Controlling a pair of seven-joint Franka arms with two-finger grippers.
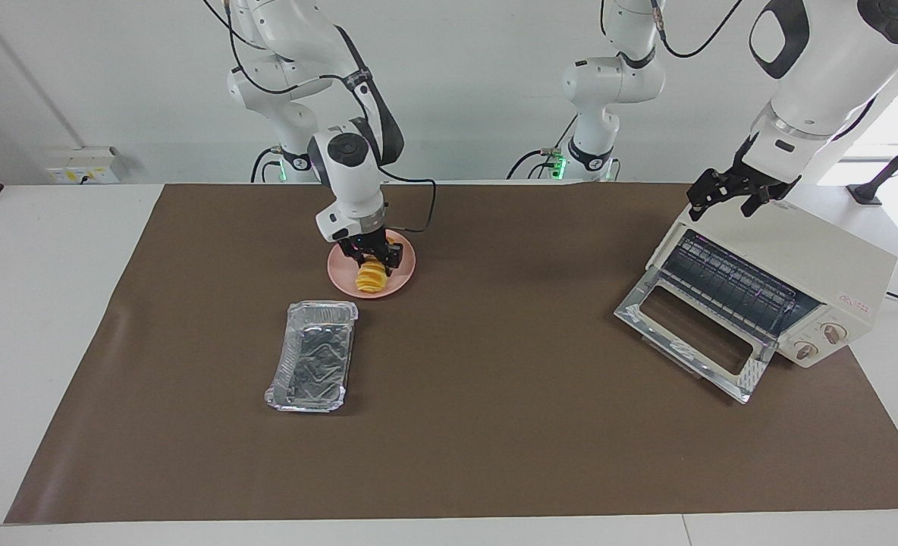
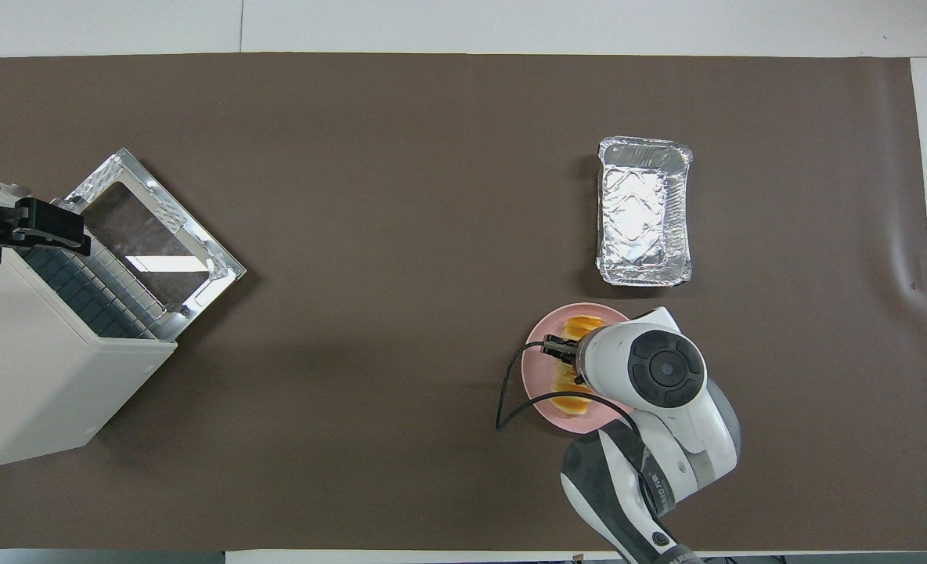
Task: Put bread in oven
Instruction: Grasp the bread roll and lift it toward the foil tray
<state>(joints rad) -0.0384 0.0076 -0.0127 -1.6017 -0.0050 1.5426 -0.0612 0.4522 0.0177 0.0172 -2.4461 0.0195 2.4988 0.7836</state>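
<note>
Right hand (image 1: 373, 258) down on the bread (image 1: 372, 277), which lies on the pink plate (image 1: 406, 277) toward the right arm's end of the counter (image 1: 494, 425); its fingers straddle the loaf, apparently closing on it, though a firm grip cannot be confirmed. Foil tray (image 1: 312, 366) beside the plate, farther from the robots. Left hand (image 1: 731, 195) waits, fingers apart, over the top of the oven (image 1: 821, 265), whose door (image 1: 692, 337) lies open.
</note>
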